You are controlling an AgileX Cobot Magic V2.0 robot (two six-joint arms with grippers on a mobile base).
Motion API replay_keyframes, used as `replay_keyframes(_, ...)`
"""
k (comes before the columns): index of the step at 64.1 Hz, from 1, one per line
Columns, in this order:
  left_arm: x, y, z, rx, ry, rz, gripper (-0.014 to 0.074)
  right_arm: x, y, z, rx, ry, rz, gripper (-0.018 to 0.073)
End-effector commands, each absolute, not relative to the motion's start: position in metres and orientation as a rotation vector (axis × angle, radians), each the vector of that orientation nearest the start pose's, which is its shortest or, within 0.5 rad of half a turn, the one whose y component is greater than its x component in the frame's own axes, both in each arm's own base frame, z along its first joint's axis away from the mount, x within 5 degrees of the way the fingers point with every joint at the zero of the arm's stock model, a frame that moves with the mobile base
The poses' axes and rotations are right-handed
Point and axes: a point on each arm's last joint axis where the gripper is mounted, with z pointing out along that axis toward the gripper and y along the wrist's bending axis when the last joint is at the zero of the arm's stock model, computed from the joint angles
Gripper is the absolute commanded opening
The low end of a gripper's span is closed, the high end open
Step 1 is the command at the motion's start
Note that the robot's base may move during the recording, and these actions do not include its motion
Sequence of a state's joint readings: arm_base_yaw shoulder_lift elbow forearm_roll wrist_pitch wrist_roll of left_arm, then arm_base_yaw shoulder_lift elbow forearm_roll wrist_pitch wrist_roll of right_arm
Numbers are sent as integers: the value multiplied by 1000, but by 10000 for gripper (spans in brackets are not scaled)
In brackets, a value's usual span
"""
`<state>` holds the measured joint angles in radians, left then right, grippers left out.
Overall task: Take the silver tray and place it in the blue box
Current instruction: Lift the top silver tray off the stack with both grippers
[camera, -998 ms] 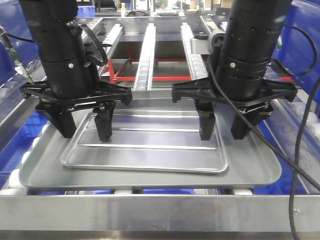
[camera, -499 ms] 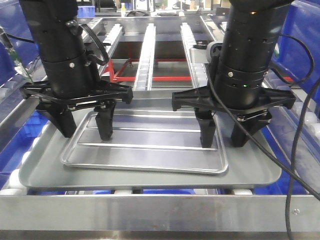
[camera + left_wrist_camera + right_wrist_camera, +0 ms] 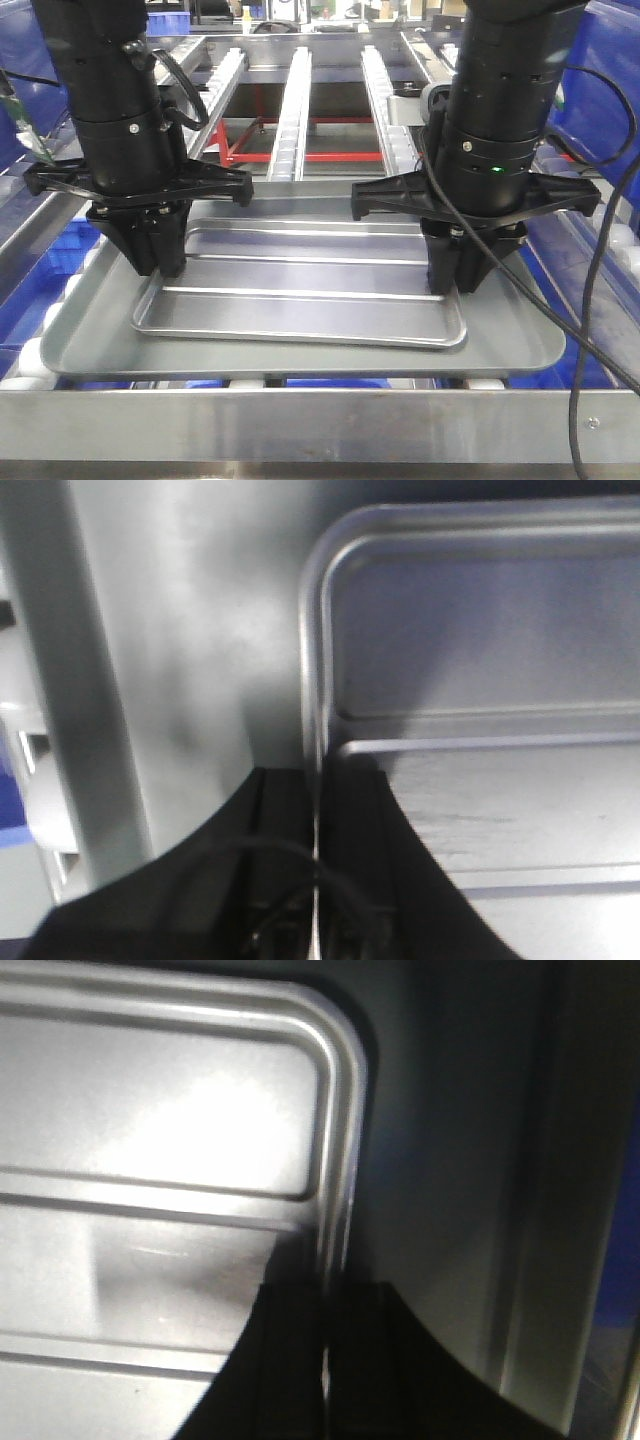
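The silver tray (image 3: 300, 300), shiny with two raised lines on its floor, lies inside a larger dull grey tray (image 3: 300, 358) on the roller conveyor. My left gripper (image 3: 160, 262) is shut on its left rim. In the left wrist view the thin rim of the silver tray (image 3: 480, 660) runs straight between the black fingers (image 3: 285, 820) of the left gripper (image 3: 315, 785). My right gripper (image 3: 455, 280) is shut on the right rim. The right wrist view shows the silver tray (image 3: 160, 1130) pinched in the right gripper (image 3: 325, 1300). Which blue crate is the blue box I cannot tell.
Blue plastic crates stand at the left (image 3: 25, 60) and right (image 3: 610, 60) edges, and more blue shows under the conveyor. Roller rails (image 3: 290, 110) run away behind the trays. A metal frame bar (image 3: 320, 420) crosses the front. Black cables (image 3: 600, 300) hang from the right arm.
Both grippers went from open, straddling the silver tray's side rims, to shut on those rims. The silver tray has shifted slightly to the right.
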<state>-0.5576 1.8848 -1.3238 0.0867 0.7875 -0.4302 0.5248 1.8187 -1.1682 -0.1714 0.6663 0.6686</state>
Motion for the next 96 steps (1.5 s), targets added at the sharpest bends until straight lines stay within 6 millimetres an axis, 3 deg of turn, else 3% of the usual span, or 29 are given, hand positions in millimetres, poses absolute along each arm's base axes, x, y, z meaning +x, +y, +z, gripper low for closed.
replay_keyframes(1,330,-204,226,204,2732,-219,-96,322,174,211,2,2686,169,56)
replay_keyframes(12,329,-203,230,175,2729,-220,-96,320,172,216,1,2688,159,56)
replay_keyframes(24,320,-197,256,165,2686,-250,-96,316,166,242,-23,2667,115,56)
replay_keyframes(45,288,-175,332,155,2537,-305,-96,296,159,331,-66,2498,138,56)
replay_keyframes(57,269,-170,379,186,2504,-257,-96,279,163,361,-113,2435,148,56)
replay_keyframes(67,260,-177,400,182,2456,-248,-96,272,170,369,-145,2435,151,56)
replay_keyframes(96,261,-179,398,180,2459,-243,-97,270,170,368,-148,2447,136,56)
